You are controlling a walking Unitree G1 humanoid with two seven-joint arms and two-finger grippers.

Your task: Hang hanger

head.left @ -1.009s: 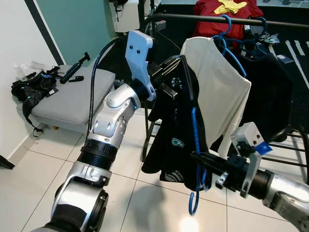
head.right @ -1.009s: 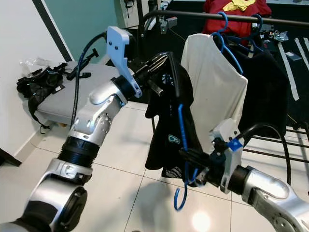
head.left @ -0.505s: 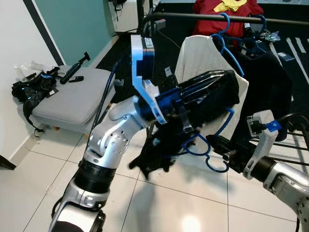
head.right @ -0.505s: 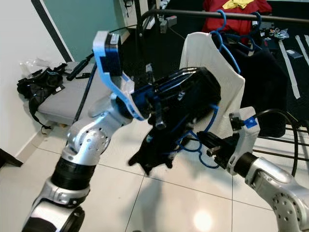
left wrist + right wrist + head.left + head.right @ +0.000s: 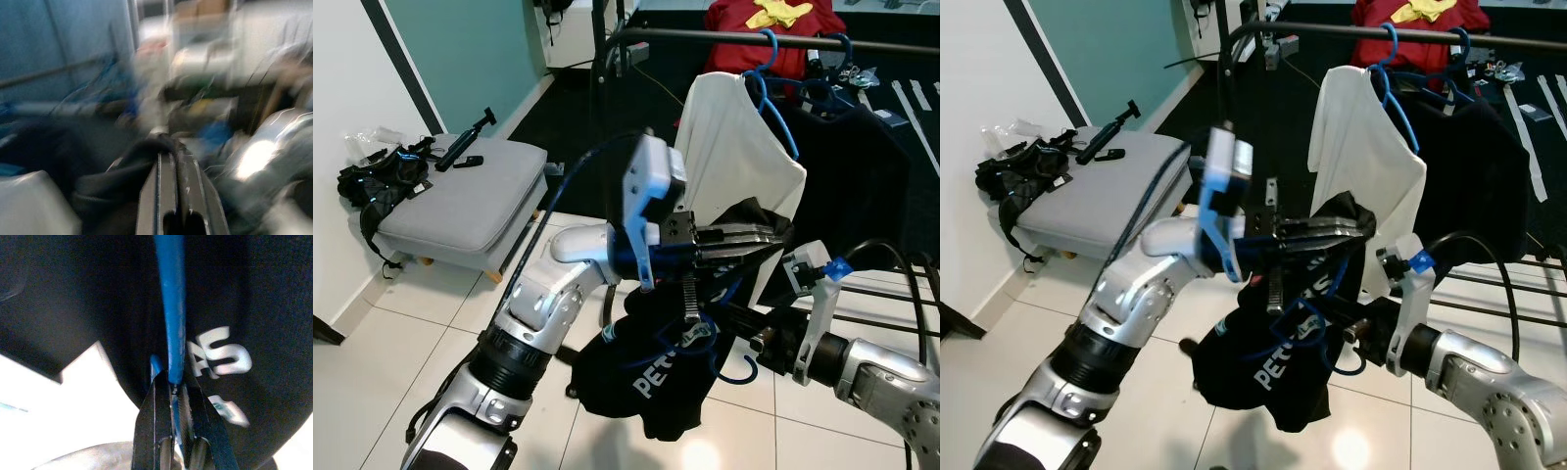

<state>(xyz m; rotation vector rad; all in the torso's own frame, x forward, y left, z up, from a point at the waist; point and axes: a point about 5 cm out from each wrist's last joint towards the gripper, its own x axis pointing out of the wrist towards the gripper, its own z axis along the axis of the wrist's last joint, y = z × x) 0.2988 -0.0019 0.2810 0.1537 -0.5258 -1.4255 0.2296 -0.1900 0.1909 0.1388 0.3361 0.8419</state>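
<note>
I have both arms on the load, and it is well short of the rail. My right gripper [image 5: 171, 396] is clamped narrow on the blue hanger [image 5: 169, 308], whose wire runs straight out from between the fingers across the black T-shirt [image 5: 651, 367] with white lettering. My left gripper [image 5: 759, 235] has its fingers pinched together into the bunched upper fabric of that shirt; its wrist picture is blurred. The shirt sags in a heap between the 2 arms, low in front of the white garment [image 5: 744, 157], with blue hanger wire looping through it. The garment rail [image 5: 724, 35] sits well above and behind, already carrying other blue hangers. Left to do, by my reading: free the hook, lift, and set it over the rail.
</note>
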